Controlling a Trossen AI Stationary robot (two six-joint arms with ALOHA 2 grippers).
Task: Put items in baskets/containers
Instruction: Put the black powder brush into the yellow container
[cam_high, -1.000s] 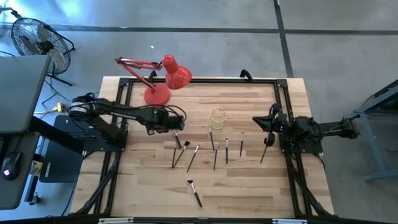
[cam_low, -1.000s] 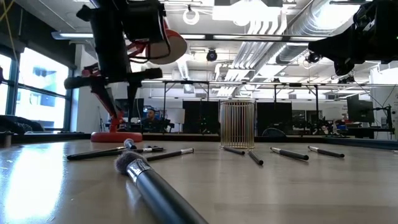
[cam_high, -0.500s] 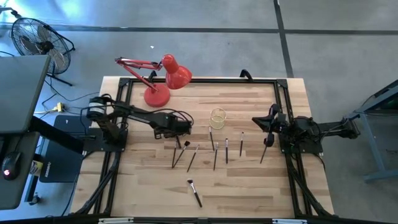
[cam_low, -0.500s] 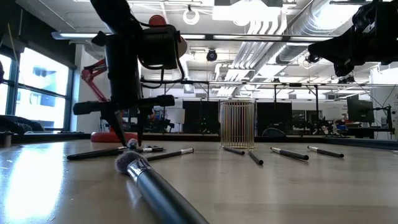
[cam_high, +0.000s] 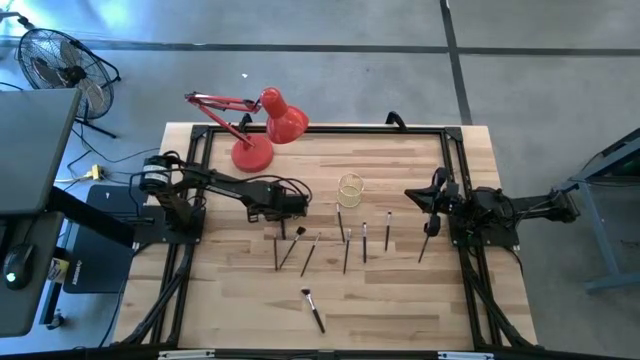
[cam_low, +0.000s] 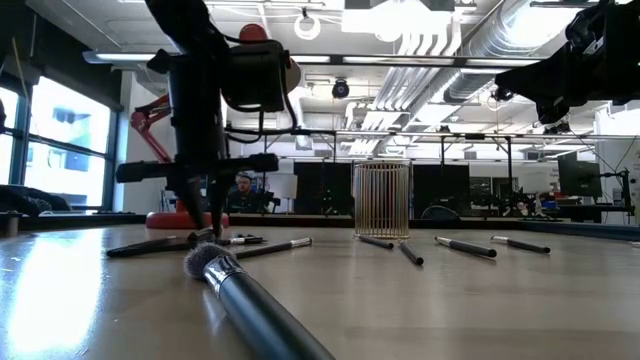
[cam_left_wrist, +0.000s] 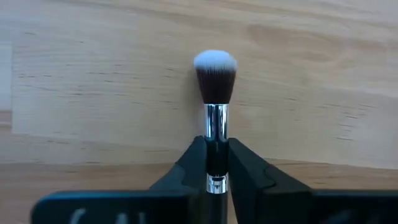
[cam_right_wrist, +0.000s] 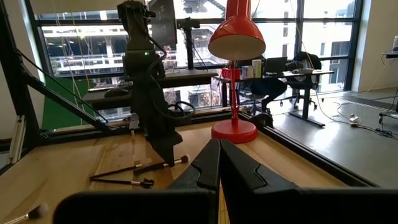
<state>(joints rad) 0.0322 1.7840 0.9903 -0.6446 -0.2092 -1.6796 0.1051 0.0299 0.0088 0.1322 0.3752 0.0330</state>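
Note:
Several thin dark brushes (cam_high: 346, 250) lie flat on the wooden table, in front of a small gold wire cup (cam_high: 349, 190) that stands upright, also seen in the low view (cam_low: 382, 200). My left gripper (cam_high: 288, 210) points down at the left end of the row and is shut on one brush (cam_left_wrist: 215, 93) with a white-tipped tuft and silver ferrule. My right gripper (cam_high: 412, 194) is shut and empty, raised at the table's right side. My left gripper pinches the brush's dark handle just behind the silver ferrule (cam_left_wrist: 216, 163) between its two fingers. The fingers (cam_low: 207, 228) come from above, pointing down, and lie across the brush. The brush lies level on the table, its tuft sticking out ahead of the fingers.
A red desk lamp (cam_high: 262, 125) stands at the table's far left, its round base (cam_high: 252, 152) behind my left arm. One larger brush (cam_high: 312, 308) lies alone near the front edge. Black frame rails (cam_high: 452, 170) run along the table's sides.
My left gripper has gone toward the table's right and down to the left end of the brush row. Its fingertips have reached table height and drawn together on one brush.

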